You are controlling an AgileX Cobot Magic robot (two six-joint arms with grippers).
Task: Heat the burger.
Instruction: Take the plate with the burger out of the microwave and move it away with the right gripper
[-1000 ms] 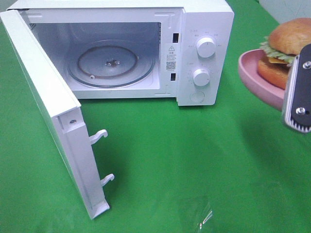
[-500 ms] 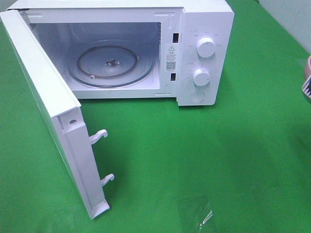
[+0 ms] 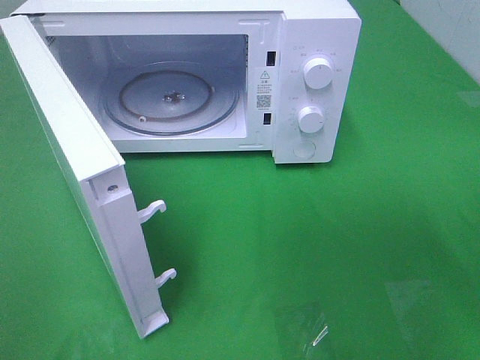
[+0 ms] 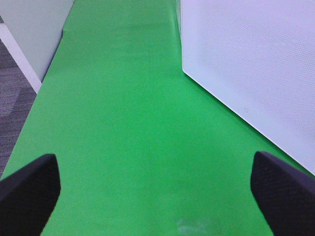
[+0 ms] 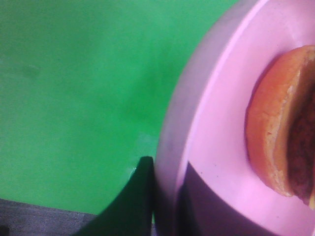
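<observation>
Right claw (image 5: 165,196) clamped on pink plate (image 5: 216,128) rim, burger (image 5: 283,123) aboard; left claw (image 4: 155,196) gaped wide, empty. Best kept level, then steered toward the open microwave (image 3: 315,45) turntable (image 3: 171,97) at 11 o'clock.

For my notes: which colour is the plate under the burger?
Pink; the plate shows best in the right wrist view.

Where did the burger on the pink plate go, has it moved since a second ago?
Yes. It sat right of the microwave in the overhead view, then slid off the right edge. Now only the right wrist view shows the burger, on the plate.

Gripper (image 5: 165,196) clamped on pink plate (image 5: 216,123) bearing burger (image 5: 280,123)
</observation>
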